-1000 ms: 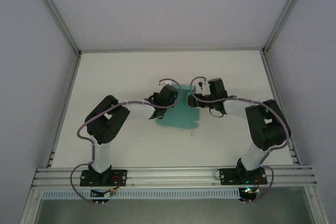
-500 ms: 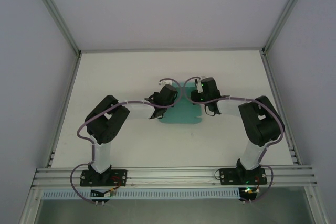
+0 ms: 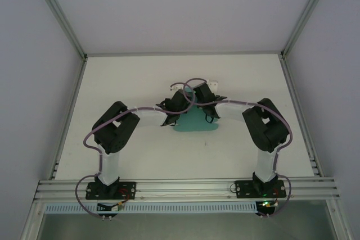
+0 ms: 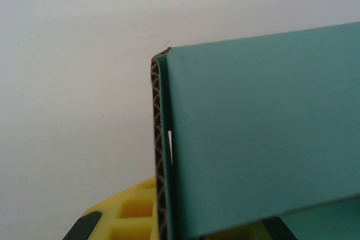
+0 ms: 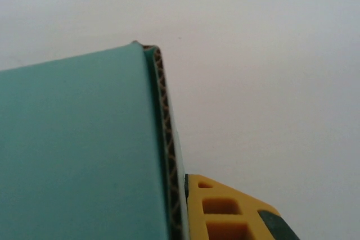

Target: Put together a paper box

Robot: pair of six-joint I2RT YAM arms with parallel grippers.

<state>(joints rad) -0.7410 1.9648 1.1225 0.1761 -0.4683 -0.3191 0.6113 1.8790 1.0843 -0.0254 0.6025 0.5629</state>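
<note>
The left pincer (image 3: 181, 104) is clamped narrow on the paper box (image 3: 197, 124). In its wrist view one yellow finger (image 4: 121, 214) sits at the lower left, tight against the corrugated cut edge of a folded teal panel (image 4: 259, 139), and that panel covers the other finger. The right pincer (image 3: 198, 98) is likewise closed on the card. Its own yellow finger (image 5: 225, 214) at the lower right presses against the fluted edge, and the teal face (image 5: 79, 150) takes up the left of the frame.

From above, the two wrists crowd together at the middle of the frame, and their looping purple cables (image 3: 188, 85) cross right over the grip. The jaws themselves are hard to make out there. Only the near part of the box shows, as a teal patch just below the wrists, so I cannot tell how it is folded.

The white tabletop (image 3: 124, 82) has an aluminium frame (image 3: 185, 186) along its near edge. Pale grey walls (image 3: 185, 9) close it in at the back and sides.
</note>
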